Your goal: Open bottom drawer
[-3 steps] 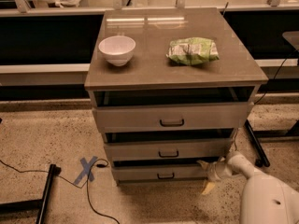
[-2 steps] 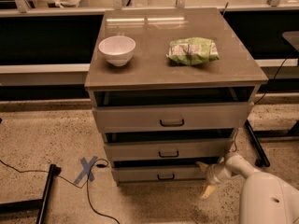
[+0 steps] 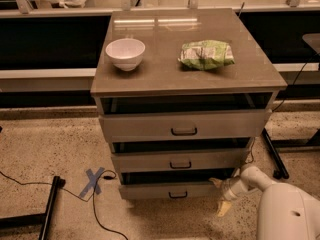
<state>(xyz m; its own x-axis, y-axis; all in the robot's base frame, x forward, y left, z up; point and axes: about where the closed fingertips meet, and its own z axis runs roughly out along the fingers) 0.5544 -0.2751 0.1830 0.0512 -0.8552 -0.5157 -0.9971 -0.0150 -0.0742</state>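
Slightly further left than a second ago, the gripper [image 3: 219,198] now hangs just off the right end of the bottom drawer [image 3: 150,190], low over the speckled floor [image 3: 45,149]. Its two pale fingers [image 3: 216,182] are spread wide with nothing between them: the upper one points at the drawer's right corner, and the lower one angles down toward the floor. Whether the upper fingertip touches the panel I cannot tell. The white arm [image 3: 282,214] comes in from the lower right corner.

The bottom drawer is the lowest and narrowest of the cabinet's three fronts, below the middle drawer [image 3: 150,162] and the top drawer [image 3: 145,126]. A dark gap shows above its front, and its small dark loop handle [image 3: 178,195] sits at the centre, well left of the gripper.

On the cabinet top [image 3: 165,74] stand a white bowl [image 3: 125,53] and, apart to its right, a green snack bag [image 3: 206,54] (both unmoved). A blue tape cross [image 3: 92,181] marks the floor left of the cabinet.
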